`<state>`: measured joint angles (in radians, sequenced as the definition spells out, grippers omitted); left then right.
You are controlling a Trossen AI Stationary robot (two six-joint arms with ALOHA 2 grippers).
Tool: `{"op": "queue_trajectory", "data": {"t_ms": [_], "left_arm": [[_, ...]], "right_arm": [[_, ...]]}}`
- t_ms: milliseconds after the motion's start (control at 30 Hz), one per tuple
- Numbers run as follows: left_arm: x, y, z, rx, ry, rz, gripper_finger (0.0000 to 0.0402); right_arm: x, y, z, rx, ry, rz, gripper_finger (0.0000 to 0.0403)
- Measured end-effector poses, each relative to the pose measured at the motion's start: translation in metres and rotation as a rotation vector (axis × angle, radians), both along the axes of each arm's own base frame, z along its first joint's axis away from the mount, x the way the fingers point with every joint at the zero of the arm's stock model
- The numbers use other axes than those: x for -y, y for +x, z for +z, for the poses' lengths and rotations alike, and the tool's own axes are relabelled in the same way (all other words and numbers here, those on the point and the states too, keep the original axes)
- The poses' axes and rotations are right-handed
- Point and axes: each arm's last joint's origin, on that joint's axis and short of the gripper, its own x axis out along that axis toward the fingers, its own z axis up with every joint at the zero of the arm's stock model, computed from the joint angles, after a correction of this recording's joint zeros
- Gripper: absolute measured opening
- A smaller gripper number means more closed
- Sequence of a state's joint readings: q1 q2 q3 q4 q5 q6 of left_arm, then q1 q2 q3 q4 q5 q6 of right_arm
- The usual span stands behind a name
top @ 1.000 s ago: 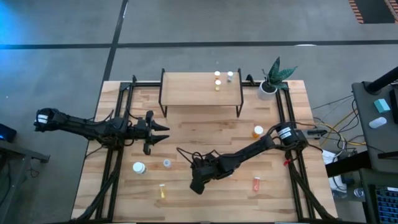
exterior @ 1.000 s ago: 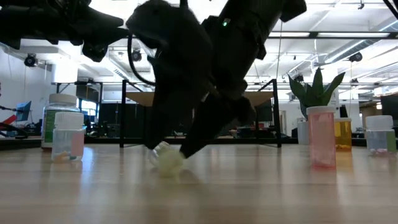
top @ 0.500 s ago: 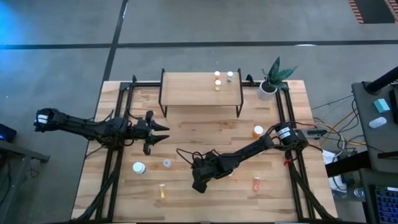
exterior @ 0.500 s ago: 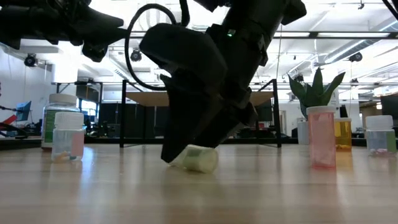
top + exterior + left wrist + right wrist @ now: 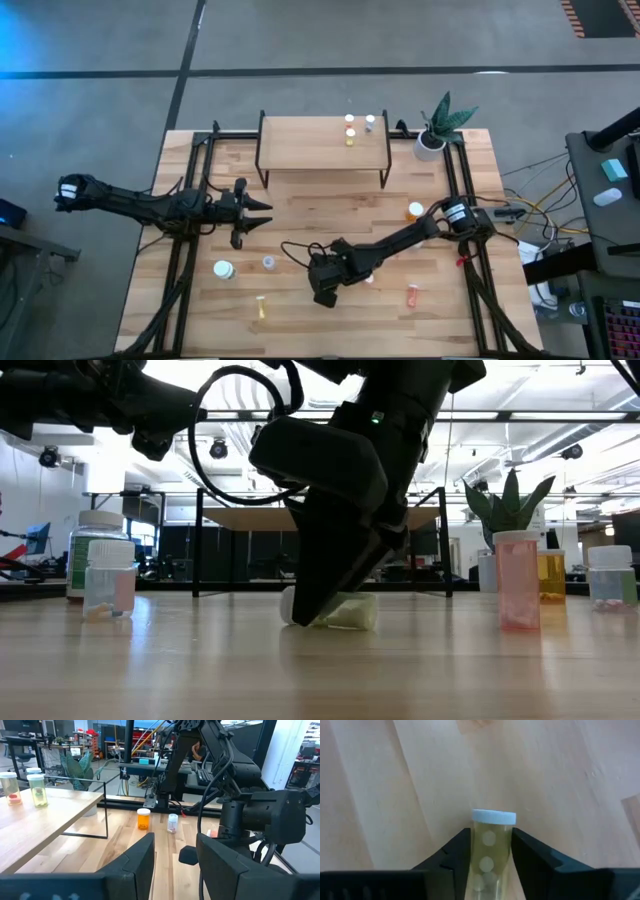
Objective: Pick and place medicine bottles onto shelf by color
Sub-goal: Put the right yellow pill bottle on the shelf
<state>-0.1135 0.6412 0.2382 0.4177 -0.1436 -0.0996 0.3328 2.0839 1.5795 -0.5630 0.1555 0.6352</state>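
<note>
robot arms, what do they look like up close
Both are dark, slim, jointed arms. The left arm has a white marking near its base, and so does the right arm, on a round joint. A looping black cable runs along the right arm. Tapered black jaws end each.

Bottle [image 5: 489, 850] lying on table [image 5: 320, 210], between right gripper [image 5: 490, 851] fingers.

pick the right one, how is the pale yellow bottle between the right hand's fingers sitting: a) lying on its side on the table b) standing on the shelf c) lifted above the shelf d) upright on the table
a: the low view shows the pale yellow bottle lying on its side on the table, and the right wrist view shows the right hand with a finger on each side of it.
</note>
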Motion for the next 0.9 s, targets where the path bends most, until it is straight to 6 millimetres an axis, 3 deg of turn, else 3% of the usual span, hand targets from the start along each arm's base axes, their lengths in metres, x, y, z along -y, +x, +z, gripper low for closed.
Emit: {"op": "queue_trajectory", "data": {"t_ms": [233,567,700,900], "left_arm": [[0.000,0.000,0.000,0.000,0.000,0.000,0.0130],[0.000,0.000,-0.001,-0.003,0.000,0.000,0.0130],[0.000,0.000,-0.001,-0.003,-0.001,0.000,0.0130],[0.000,0.000,-0.002,-0.005,0.000,-0.001,0.0130]], "right_arm": [[0.002,0.001,0.010,0.036,-0.022,0.013,0.0098],[0.009,-0.007,0.050,0.164,-0.137,0.002,0.0105],[0.019,-0.019,0.079,0.300,-0.232,-0.042,0.0101],[0.048,-0.050,0.113,0.566,-0.243,-0.035,0.0102]]}}
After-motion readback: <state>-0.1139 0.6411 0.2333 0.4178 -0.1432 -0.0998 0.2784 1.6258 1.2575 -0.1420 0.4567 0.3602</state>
